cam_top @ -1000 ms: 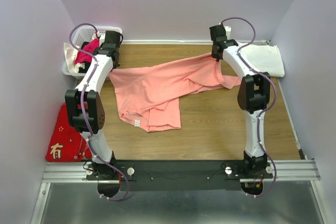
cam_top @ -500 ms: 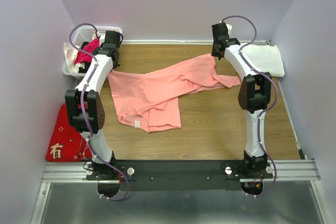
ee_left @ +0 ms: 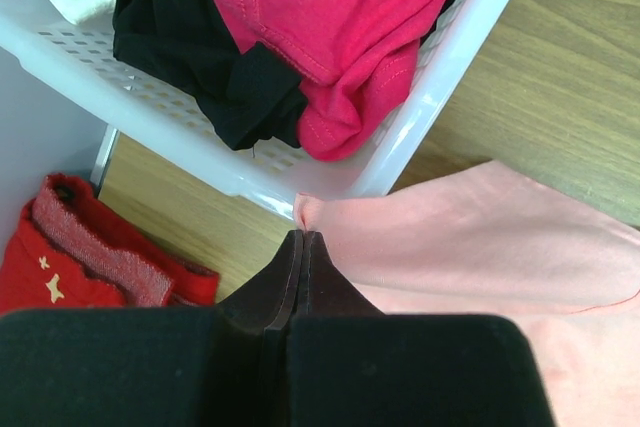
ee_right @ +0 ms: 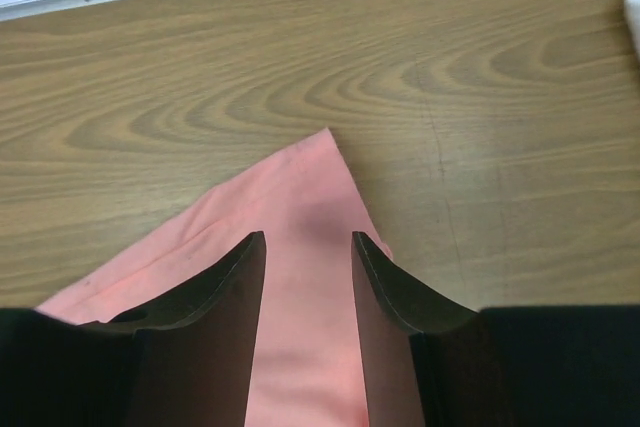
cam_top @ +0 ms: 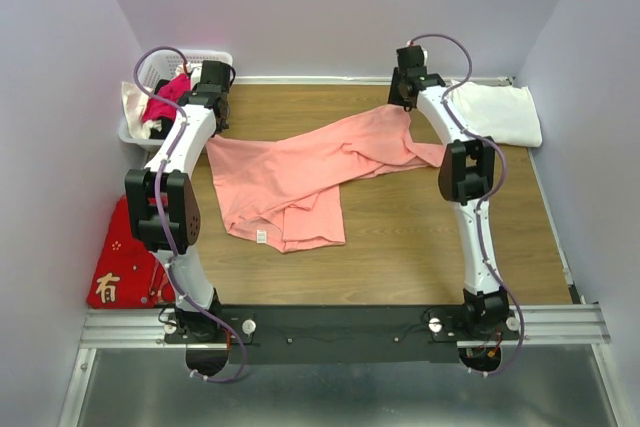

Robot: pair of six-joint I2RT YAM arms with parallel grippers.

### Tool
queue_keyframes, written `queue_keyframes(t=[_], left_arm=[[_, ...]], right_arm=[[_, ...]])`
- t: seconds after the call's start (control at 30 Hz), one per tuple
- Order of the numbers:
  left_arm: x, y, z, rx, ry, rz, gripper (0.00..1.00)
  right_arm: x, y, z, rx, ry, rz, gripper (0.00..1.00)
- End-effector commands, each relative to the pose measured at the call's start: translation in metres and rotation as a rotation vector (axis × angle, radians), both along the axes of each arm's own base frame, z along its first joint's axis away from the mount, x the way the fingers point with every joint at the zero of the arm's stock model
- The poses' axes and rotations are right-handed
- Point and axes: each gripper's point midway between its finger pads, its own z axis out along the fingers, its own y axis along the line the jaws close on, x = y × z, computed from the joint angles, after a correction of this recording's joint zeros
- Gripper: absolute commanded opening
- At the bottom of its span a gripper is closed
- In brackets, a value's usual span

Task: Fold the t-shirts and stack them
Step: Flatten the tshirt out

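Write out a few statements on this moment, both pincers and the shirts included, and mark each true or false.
1. The right pincer stands open over a corner of the salmon-pink t-shirt. True.
2. The left pincer is open. False: it is shut on another corner of that shirt, beside the basket.
3. The white t-shirt lies on the pink one. False: it lies apart, at the far right corner of the table.
4. The basket holds a red garment and a black garment. True.
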Motion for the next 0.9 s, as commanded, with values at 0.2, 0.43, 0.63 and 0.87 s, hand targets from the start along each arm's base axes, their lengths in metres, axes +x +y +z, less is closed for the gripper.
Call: queue_keyframes(t=[0.2,0.43,0.63,0.87], left_arm=[[-0.003,-0.002,-0.007,-0.016,0.017,-0.009,0.00],[-0.002,-0.005,-0.009,-0.019,0.024,-0.017,0.00],[-0.001,-0.008,-0.012,-0.025,0.031,-0.024,0.00],[0.002,-0.010,-0.013,-0.024,0.033,-0.028,0.00]], right_arm=[[0.024,-0.014,-0.051,0.129,0.024,0.007,0.49],[0.026,-0.008,-0.064,0.157,0.030,0.025,0.49],[0.032,0.000,-0.055,0.183,-0.003,0.062,0.50],[0.029,0.008,-0.078,0.203,0.029,0.106,0.53]])
